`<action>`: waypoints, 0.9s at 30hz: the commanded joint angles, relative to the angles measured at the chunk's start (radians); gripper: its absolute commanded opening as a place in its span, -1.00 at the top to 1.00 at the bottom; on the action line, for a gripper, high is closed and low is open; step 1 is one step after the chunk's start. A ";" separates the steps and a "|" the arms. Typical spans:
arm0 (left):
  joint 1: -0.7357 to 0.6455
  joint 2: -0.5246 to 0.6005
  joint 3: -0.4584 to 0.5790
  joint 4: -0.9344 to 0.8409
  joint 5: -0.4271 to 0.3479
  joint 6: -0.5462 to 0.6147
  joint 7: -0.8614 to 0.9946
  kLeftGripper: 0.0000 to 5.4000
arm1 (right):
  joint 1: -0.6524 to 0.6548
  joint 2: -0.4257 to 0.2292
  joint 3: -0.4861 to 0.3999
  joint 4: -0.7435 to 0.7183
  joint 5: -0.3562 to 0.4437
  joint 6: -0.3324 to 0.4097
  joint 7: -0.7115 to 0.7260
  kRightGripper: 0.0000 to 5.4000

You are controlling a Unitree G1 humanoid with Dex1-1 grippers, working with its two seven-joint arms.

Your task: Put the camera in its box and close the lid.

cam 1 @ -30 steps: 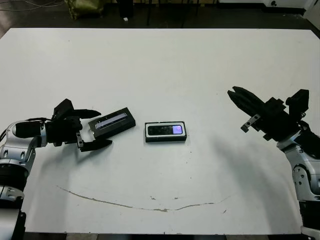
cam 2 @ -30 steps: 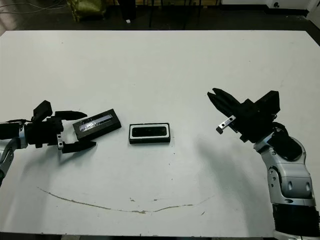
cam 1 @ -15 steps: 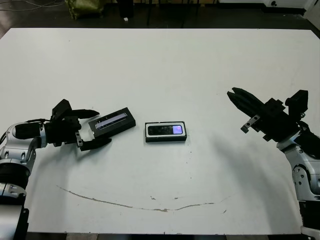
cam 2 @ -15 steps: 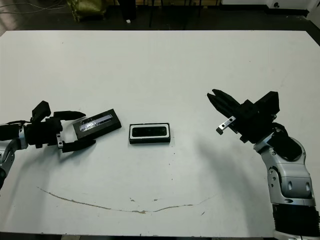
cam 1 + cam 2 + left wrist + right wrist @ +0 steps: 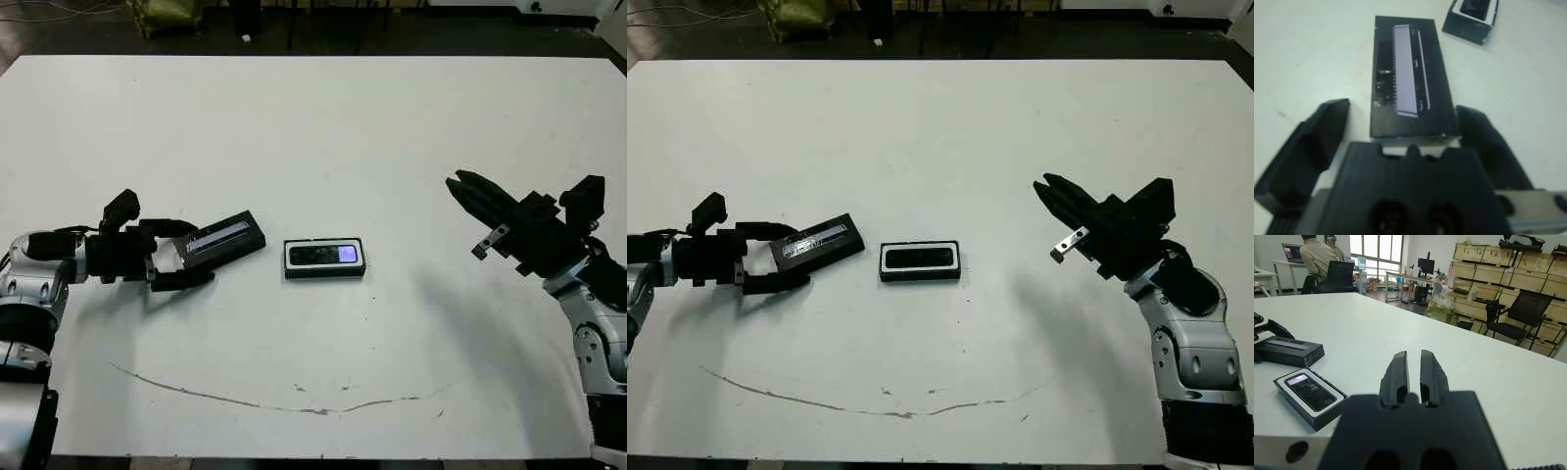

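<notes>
White table, camera already bedded in box mid-table. Lid just left of it, long axis running straight out from left gripper, near end between parted fingers. Right gripper pinched together, well apart.

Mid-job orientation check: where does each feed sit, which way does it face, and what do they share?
Left and right eye views: on the head, looking forward and down at the white table; both arms show, left gripper and right gripper.
Left wrist view: on the left wrist, looking along its spread fingers at the lid between them.
Right wrist view: on the right wrist, looking along its close-set fingers across the table.
Shared: all views show the lid and the box; the camera lies in it.
</notes>
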 commanded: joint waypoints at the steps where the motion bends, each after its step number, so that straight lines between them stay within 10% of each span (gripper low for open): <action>1: 0.022 0.010 -0.011 0.023 0.023 0.018 -0.011 -0.24 | 0.016 -0.014 0.004 0.001 -0.011 0.013 -0.001 1.00; 7: 0.026 0.005 0.009 0.013 -0.003 0.060 -0.021 0.17 | 0.020 -0.019 0.006 -0.011 -0.016 0.026 -0.010 1.00; 17: 0.068 -0.012 0.087 -0.124 -0.088 0.067 0.013 0.18 | 0.020 -0.012 0.005 -0.007 -0.010 0.025 -0.009 1.00; 27: 0.151 0.000 0.139 -0.617 -0.222 0.247 0.131 0.18 | 0.026 -0.014 0.009 -0.023 -0.012 0.044 -0.024 1.00</action>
